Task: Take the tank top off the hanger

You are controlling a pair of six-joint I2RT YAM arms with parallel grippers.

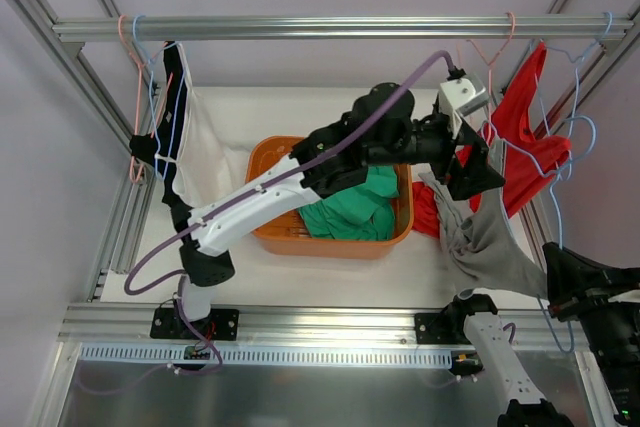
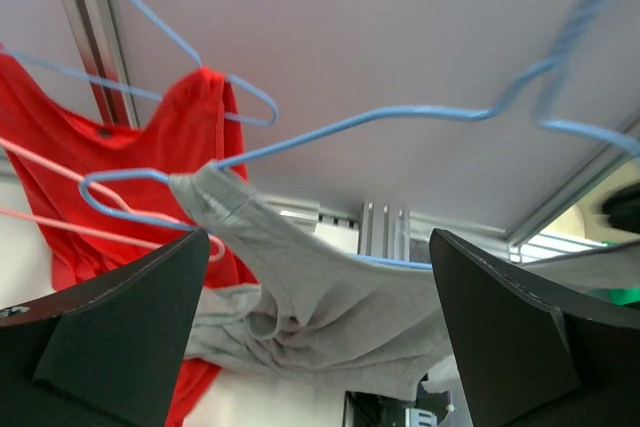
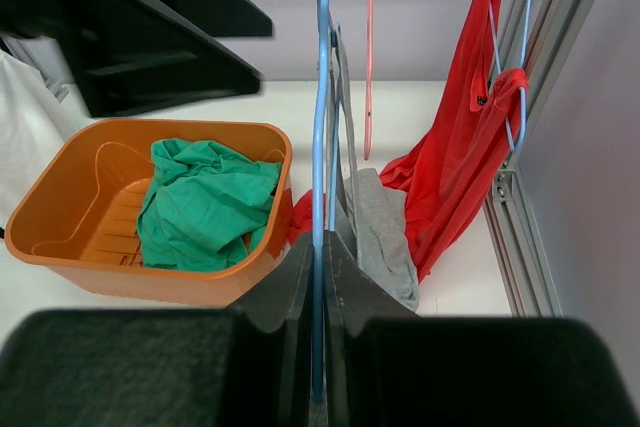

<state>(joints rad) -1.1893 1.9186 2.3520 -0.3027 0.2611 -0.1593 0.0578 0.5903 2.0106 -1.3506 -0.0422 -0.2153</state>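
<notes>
Grey fabric tank top hangs by one strap on the blue wire hanger, directly ahead between the left hand's spread fingers. The right hand is clamped on the hanger's wire.

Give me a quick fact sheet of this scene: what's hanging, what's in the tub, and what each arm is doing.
Garment in play: grey tank top, draped on a blue hanger
Left end effector: open, fingers either side of the grey fabric, not closed on it
Right end effector: shut on the blue hanger's wire
Orange basket: holds a green garment
Also hanging: red garment at right, white and navy garment at left
Task status: tank top not yet off the hanger
</notes>
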